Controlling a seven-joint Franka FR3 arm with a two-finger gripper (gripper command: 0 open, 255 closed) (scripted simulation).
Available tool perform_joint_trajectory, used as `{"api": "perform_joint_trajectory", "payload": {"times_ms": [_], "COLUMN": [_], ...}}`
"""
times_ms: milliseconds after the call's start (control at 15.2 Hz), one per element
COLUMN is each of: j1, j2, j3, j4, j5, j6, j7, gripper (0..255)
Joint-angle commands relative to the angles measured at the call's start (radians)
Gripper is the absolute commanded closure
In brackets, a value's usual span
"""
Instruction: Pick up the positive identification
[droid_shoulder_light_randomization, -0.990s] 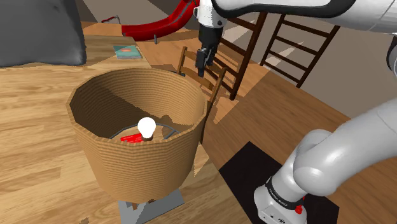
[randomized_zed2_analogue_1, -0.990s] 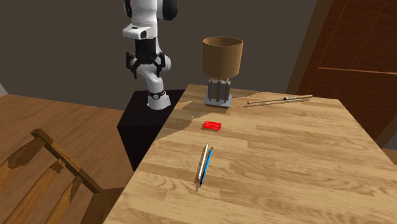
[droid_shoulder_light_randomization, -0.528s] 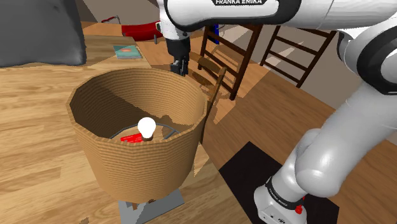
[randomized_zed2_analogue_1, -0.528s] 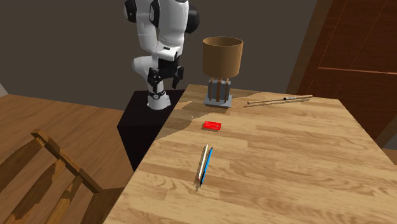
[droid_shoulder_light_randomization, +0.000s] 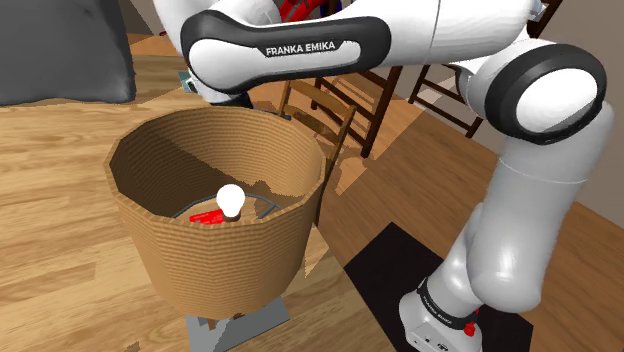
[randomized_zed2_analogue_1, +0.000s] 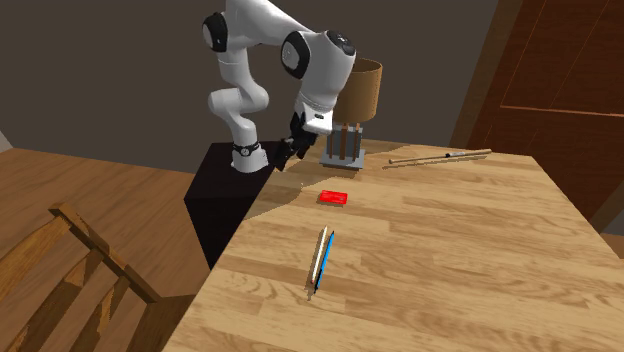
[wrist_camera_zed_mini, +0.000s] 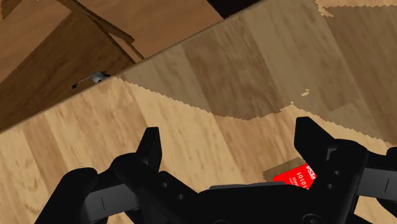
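Hanging above the wooden table (randomized_zed2_analogue_1: 450, 250) at the corner beside the black stand (randomized_zed2_analogue_1: 222, 195), the black gripper (randomized_zed2_analogue_1: 286, 155) is seen in the second exterior view at the end of the white Franka arm (randomized_zed2_analogue_1: 318, 70), which is bent down over that corner. In the wrist view the gripper (wrist_camera_zed_mini: 229, 132) is shown with its two fingers (wrist_camera_zed_mini: 150, 147) set well apart, and nothing is clasped between them; bare wood grain is seen in most of the gap.

The red card (randomized_zed2_analogue_1: 335, 197) is laid flat on the table, near the gripper but apart from it, toward the second exterior view's lower right of the fingers. In the wrist view the red card (wrist_camera_zed_mini: 296, 176) is seen with white print on its face, partly covered by the hand's black body and partly under one finger, reaching into the gap.

A lamp with a brown woven shade (randomized_zed2_analogue_1: 364, 88) is stood on a grey base (randomized_zed2_analogue_1: 342, 156) at the table's far end, just past the arm. In the shoulder view the shade (droid_shoulder_light_randomization: 215, 255) is looked into from above, and a white bulb (droid_shoulder_light_randomization: 232, 200) is seen inside it. A thin wooden rod (randomized_zed2_analogue_1: 440, 156) is laid near the lamp base, and a pair of pencils (randomized_zed2_analogue_1: 321, 258) is laid side by side nearer the camera than the card. A wooden chair (randomized_zed2_analogue_1: 80, 275) is placed at the second exterior view's lower left.
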Motion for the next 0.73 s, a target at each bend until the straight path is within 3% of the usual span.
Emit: {"api": "perform_joint_trajectory", "payload": {"times_ms": [0, 396, 660], "j1": [0.033, 0.152, 0.274], "j2": [0.078, 0.264, 0.322], "j3": [0.016, 0.036, -0.062], "j4": [0.059, 0.182, 0.209], "j5": [-0.034, -0.112, -0.095], "j6": [-0.028, -0.098, -0.096], "j7": [-0.02, -0.091, -0.148], "gripper": [0, 0, 0]}}
